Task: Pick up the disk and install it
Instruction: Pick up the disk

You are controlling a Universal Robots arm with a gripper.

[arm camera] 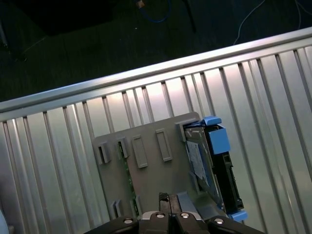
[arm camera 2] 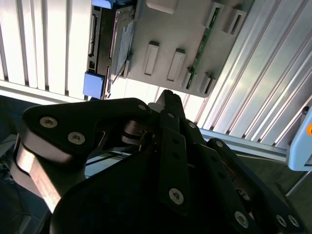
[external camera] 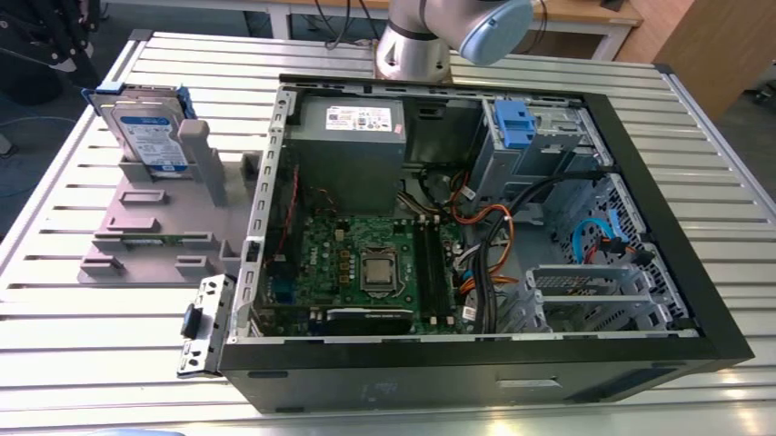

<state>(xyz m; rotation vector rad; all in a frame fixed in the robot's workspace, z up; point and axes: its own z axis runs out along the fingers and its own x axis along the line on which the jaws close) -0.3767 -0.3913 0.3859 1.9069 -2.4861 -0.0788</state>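
So far nothing is done: the fingers (arm camera: 162,200) are closed together, empty, and the disk (arm camera: 196,163) stands on edge in its grey holder (arm camera: 146,187) on the counter (arm camera: 58,161), ahead of the fingers and well apart; pickup and installing both remain

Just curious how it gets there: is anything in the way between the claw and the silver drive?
Nothing visible does. In the first wrist view the gripper hangs apart from the disk, which stands upright in the grey holder, with open space between.
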